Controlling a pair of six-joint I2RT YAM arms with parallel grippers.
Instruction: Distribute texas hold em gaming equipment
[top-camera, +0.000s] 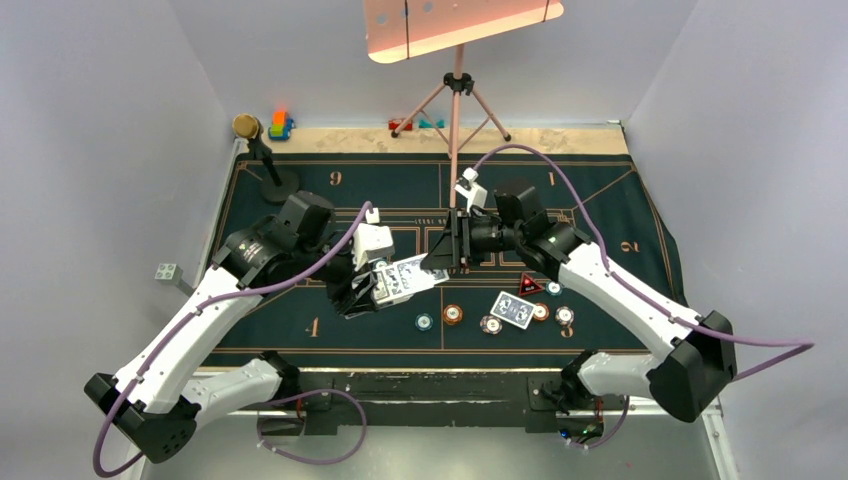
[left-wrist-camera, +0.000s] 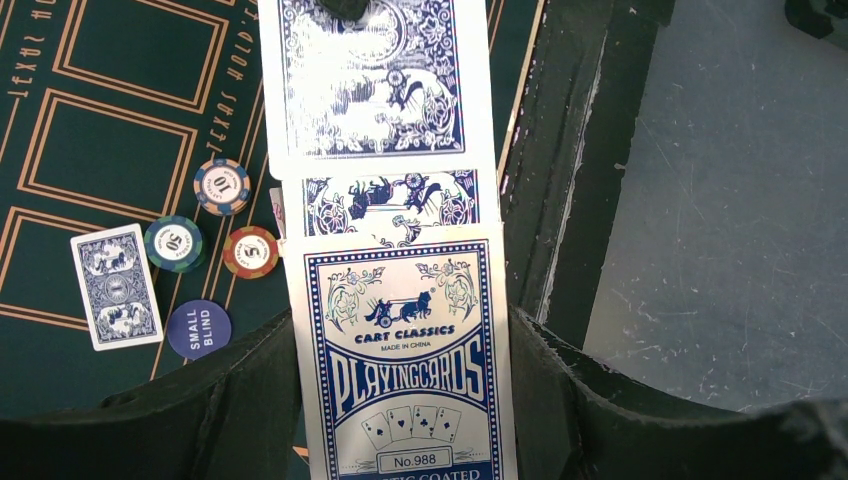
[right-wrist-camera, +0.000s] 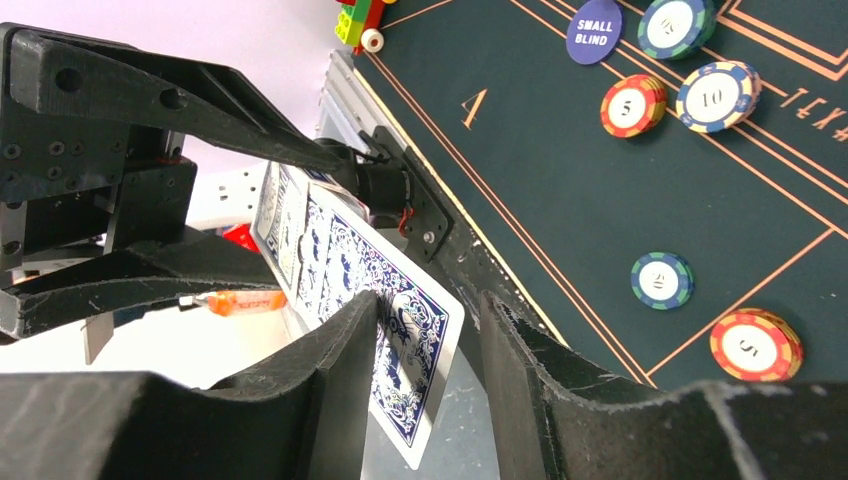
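Note:
My left gripper (left-wrist-camera: 402, 330) is shut on a blue and white playing-card box (left-wrist-camera: 400, 370), held above the mat's near middle (top-camera: 400, 280). Blue-backed cards (left-wrist-camera: 370, 80) stick out of the box's far end. My right gripper (right-wrist-camera: 428, 310) straddles the end of the outermost card (right-wrist-camera: 340, 260). Its left finger touches the card and its right finger stands clear, so the jaws are open. On the mat lie one blue-backed card (top-camera: 513, 309), several poker chips (top-camera: 453, 314), a red-black triangular marker (top-camera: 529, 285) and a dark blue "small blind" disc (left-wrist-camera: 198, 329).
A green felt poker mat (top-camera: 300, 330) covers the table. A gold-topped black stand (top-camera: 262, 150) and toy blocks (top-camera: 281, 124) sit at the back left. A pink tripod (top-camera: 457, 100) stands at the back middle. The table's metal near edge (left-wrist-camera: 700, 200) runs along the front of the mat.

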